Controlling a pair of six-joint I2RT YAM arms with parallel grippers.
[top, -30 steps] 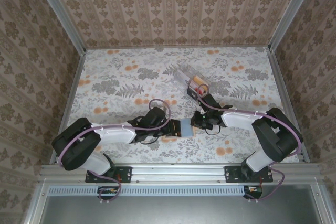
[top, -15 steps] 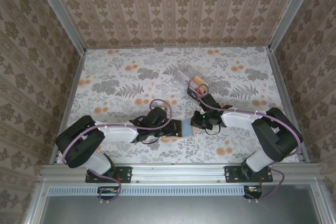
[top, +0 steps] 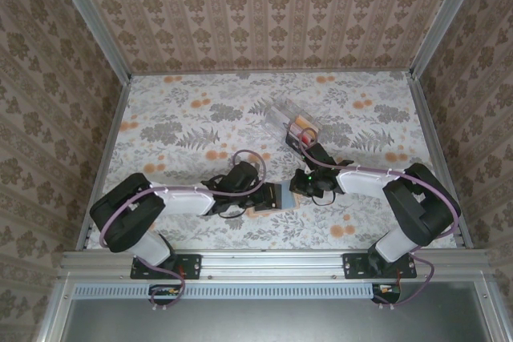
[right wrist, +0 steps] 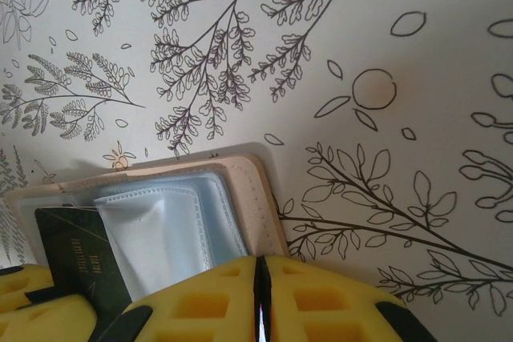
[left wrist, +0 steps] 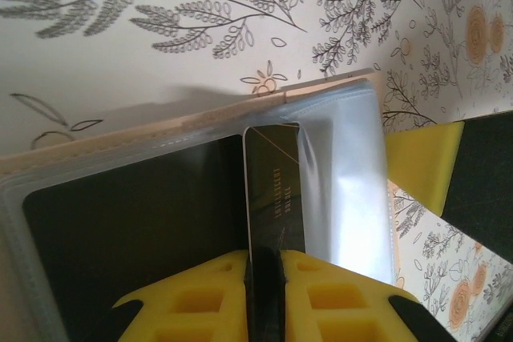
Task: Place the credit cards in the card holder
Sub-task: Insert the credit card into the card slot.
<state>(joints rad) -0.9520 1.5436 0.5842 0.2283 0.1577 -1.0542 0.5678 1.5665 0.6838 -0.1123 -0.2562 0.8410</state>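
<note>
Where the left gripper [left wrist: 264,268] shows in its wrist view, its yellow ribbed fingers [left wrist: 200,298] are clamped on the near end of a thin dark plastic card with gold lettering [left wrist: 272,182], seen almost edge-on. A grip at the short end suggests a push along the card's length, the cleanest way into a pocket. The far end of the dark card lies over the open tan folding wallet [left wrist: 120,146], beside its clear plastic sleeves [left wrist: 353,190]; whether the tip is tucked in a pocket cannot be told. The right gripper [right wrist: 258,282] is closed at the wallet's opposite edge, pads pressed together with only a hairline between. It is probably pinning a flap so the wallet does not drag along, though what sits in that hairline is unclear. Both grippers meet over the wallet on the floral-printed tabletop [top: 184,118], toward its near edge. A clear box stands farther back, well apart from the wallet, with orange-yellow and red cards [top: 301,127] in it. Judged stage: insertion into the wallet under way. Against the top view a second ago, the left arm [top: 128,214] has its bulky elbow nearer the centre and its lilac cable loop [top: 244,162] arches higher. The right arm, the clear box and its cards are unchanged.
</note>
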